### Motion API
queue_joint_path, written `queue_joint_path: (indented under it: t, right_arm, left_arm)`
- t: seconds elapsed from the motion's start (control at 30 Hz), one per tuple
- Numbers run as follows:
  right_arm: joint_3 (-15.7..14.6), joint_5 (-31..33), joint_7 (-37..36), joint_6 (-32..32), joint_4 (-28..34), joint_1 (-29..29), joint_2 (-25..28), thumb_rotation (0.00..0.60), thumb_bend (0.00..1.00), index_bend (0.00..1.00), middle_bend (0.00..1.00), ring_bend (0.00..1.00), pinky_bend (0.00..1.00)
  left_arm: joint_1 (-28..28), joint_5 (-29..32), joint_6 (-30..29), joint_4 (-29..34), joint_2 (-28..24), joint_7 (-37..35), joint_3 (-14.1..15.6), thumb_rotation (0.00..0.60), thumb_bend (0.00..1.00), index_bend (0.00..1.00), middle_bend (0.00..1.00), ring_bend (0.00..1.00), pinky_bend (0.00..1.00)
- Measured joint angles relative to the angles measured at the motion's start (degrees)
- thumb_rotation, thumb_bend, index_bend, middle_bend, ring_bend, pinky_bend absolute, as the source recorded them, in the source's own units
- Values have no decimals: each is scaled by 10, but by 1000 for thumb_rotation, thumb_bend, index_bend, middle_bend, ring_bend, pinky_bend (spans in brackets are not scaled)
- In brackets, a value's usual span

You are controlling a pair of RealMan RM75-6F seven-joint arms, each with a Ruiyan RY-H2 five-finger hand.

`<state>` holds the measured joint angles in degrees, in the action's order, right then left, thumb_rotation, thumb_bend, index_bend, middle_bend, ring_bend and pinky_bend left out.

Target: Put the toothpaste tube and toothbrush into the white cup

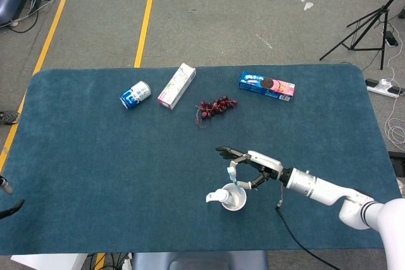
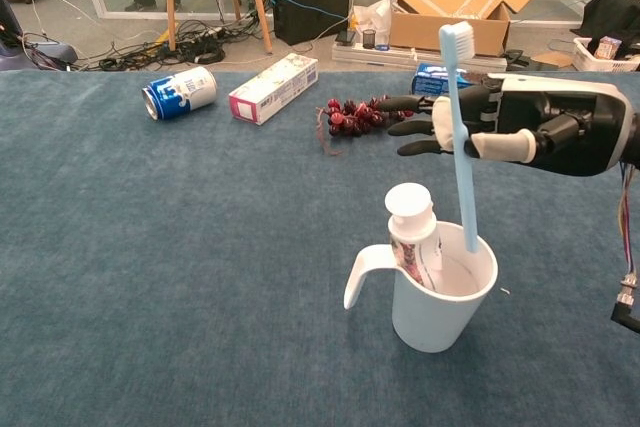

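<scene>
The white cup (image 2: 440, 312) stands on the blue table near its front edge, handle to the left. The toothpaste tube (image 2: 410, 215) sits upright in it, white cap up. My right hand (image 2: 520, 132) pinches a light blue toothbrush (image 2: 465, 197) upright, bristles at the top; its lower end hangs at the cup's rim, just inside the mouth. From the head view the right hand (image 1: 253, 165) hovers just behind the cup (image 1: 235, 204). Only dark tips of the left hand (image 1: 11, 208) show at the table's left front edge.
Along the far side lie a blue can (image 1: 135, 95), a toothpaste box (image 1: 176, 85), a bunch of dark grapes (image 1: 216, 105) and a blue cookie pack (image 1: 266, 85). A cable trails from the right arm over the front edge.
</scene>
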<state>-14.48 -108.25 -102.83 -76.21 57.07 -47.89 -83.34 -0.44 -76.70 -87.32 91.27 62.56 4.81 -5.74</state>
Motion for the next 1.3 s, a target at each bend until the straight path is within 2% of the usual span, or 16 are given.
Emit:
queue_joint_path:
  t: [0.47, 0.6, 0.93, 1.3]
  right_arm:
    - [-23, -8, -32, -7, -51, -3, -27, 600, 267, 605, 33, 0, 77]
    - [-29, -12, -36, -9, -59, -5, -31, 600, 268, 570, 33, 0, 77]
    - [-36, -11, -36, -15, -64, -6, -32, 600, 267, 500, 32, 0, 77]
    - [-38, -7, -21, -30, -50, -1, -17, 600, 266, 492, 32, 0, 77]
  left_arm:
    - [1, -2, -1, 1, -1, -1, 0, 600, 98, 589, 423, 315, 325]
    - [1, -2, -3, 2, -1, -1, 0, 600, 98, 589, 423, 315, 325]
    - [1, -3, -3, 2, -1, -1, 1, 600, 98, 589, 423, 314, 325]
    - [1, -5, -3, 2, -1, 2, 2, 600, 98, 589, 423, 315, 325]
